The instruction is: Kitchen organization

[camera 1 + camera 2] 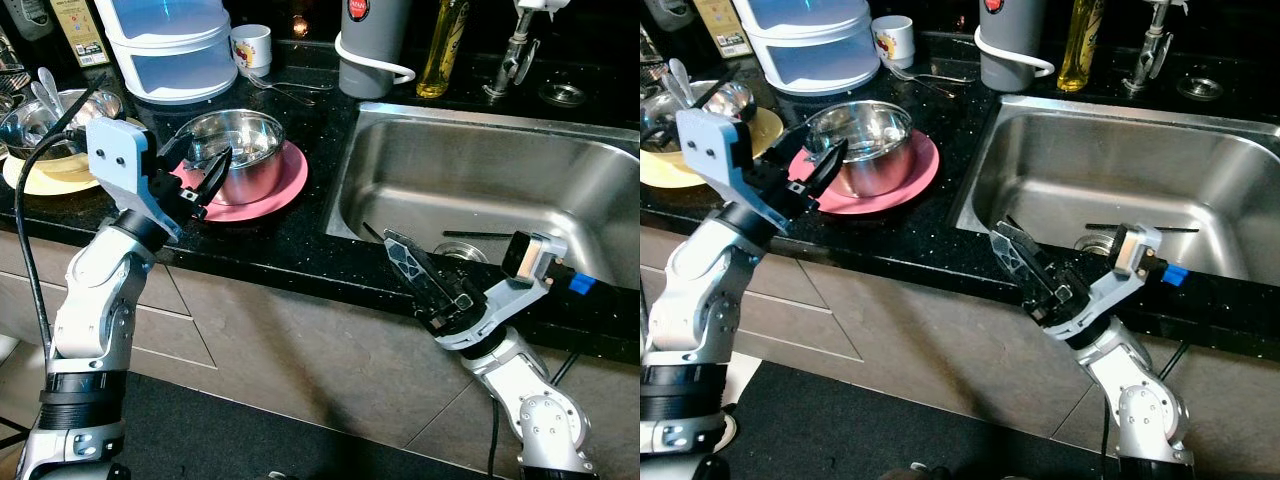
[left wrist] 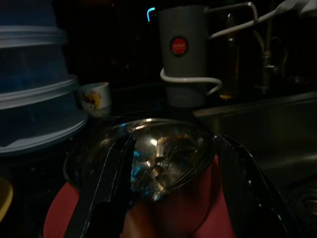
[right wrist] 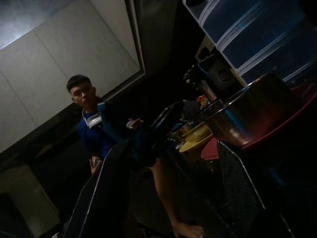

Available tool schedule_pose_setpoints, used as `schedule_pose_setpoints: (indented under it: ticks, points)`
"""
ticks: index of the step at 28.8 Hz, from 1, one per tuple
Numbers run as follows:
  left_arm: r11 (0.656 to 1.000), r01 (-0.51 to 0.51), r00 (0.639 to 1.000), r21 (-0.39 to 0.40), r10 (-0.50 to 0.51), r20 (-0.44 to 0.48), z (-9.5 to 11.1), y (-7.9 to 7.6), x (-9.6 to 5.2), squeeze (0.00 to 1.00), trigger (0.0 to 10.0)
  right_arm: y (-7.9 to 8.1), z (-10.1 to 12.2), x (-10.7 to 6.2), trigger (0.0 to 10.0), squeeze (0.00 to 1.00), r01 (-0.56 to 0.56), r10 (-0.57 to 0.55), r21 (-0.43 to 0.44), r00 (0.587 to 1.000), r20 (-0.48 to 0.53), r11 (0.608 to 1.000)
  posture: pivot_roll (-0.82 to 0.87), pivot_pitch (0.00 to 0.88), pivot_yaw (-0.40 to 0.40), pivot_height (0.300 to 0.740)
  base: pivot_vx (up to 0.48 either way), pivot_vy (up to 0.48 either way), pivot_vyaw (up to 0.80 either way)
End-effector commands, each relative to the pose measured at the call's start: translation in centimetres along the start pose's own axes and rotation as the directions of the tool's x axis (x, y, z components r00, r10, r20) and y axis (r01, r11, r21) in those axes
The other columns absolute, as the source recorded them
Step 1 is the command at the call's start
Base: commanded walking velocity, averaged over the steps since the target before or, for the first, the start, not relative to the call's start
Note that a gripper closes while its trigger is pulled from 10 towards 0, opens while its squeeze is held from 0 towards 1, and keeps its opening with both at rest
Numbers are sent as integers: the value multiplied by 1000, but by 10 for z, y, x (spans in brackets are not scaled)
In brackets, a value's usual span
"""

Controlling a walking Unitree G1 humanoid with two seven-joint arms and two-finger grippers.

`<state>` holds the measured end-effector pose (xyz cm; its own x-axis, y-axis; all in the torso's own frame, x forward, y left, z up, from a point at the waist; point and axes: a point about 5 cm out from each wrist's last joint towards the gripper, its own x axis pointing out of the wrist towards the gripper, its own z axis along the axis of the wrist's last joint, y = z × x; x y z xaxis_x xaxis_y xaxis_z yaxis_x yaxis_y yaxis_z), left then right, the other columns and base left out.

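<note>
Left of centre in the left eye view, the left gripper (image 1: 205,178) meets the steel bowl (image 1: 238,152) from the bowl's lower left. The bowl lies directly ahead of the fingers, toward the upper right of the frame. The fingers are spread wide, one at the rim and one lower against the near wall; in the left wrist view the two fingers (image 2: 106,183) flank the bowl on either side. Whether they touch the metal cannot be told.

The bowl is round, so it has no long axis to align with. It is polished, thin-walled and reflective, a slippery surface for the pads. It sits on a flat pink plate (image 1: 277,190) on the black speckled counter (image 1: 290,245).

The left arm is much the nearer. The right gripper (image 1: 425,275), parted, hangs over the counter edge at lower right, by the sink (image 1: 400,160), well apart from the bowl.

Upper left: a blue-and-white stacked container (image 1: 175,50). Far left: a yellow plate (image 1: 40,180) holding more steel ware.

A person (image 3: 91,124) appears in the right wrist view.
</note>
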<state>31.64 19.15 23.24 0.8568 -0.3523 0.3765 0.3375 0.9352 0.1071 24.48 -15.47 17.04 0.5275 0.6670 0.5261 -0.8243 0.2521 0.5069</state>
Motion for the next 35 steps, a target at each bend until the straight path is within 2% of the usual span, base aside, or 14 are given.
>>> schedule_pose_setpoints:
  ticks: [1,21,35]
  points:
    - [999,0,1000,33,0,-12,-2,3,0,0,10000,4,-2,-1,10000,0,-5,5,-9,1000,-30,1000,-53,76,-3,740,0,0,0]
    - [997,-11,998,81,16,-63,-20,12,-1,0,10000,7,-2,-2,10000,0,5,-6,-15,999,-39,1000,-80,85,8,740,0,0,0]
    - [995,3,999,104,2,-47,-20,11,8,0,10000,8,-2,-3,10000,0,10,-11,-8,999,-42,1000,-90,96,10,740,0,0,0]
